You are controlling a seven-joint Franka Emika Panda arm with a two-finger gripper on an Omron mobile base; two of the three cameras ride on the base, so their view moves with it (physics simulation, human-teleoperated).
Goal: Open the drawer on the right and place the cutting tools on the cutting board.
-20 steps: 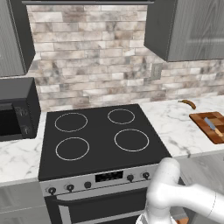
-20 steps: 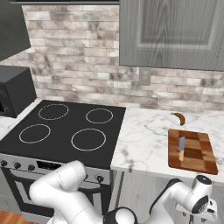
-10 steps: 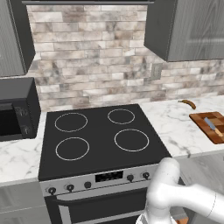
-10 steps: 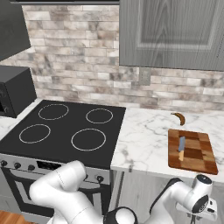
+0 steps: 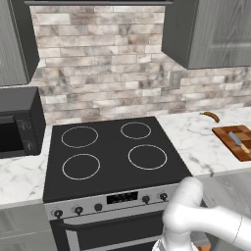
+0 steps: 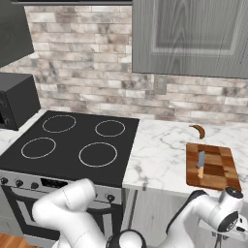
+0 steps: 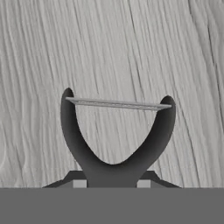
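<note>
The checkered reddish-brown cutting board [image 6: 220, 167] [image 5: 226, 135] lies on the marble counter right of the stove. One cutting tool [image 6: 200, 163] [image 5: 238, 142] rests on the board, bluish blade and tan handle. My arm reaches down below the counter's front edge, its wrist [image 6: 227, 218] at the lower right. In the hand view my gripper [image 7: 117, 99] is closed on a dark Y-shaped peeler, its prongs wide apart, close to a grey wood-grain drawer surface [image 7: 112, 48]. A thin grey blade [image 7: 118, 103] spans from prong to prong.
A curved brown-orange thing [image 6: 197, 131] [image 5: 210, 115] lies behind the board. The black stove [image 5: 112, 157] [image 6: 77, 145] takes the middle, with its knobs [image 5: 78, 210] on the front. A dark microwave [image 5: 17, 122] stands at the left. Grey cabinets [image 6: 193, 38] hang overhead.
</note>
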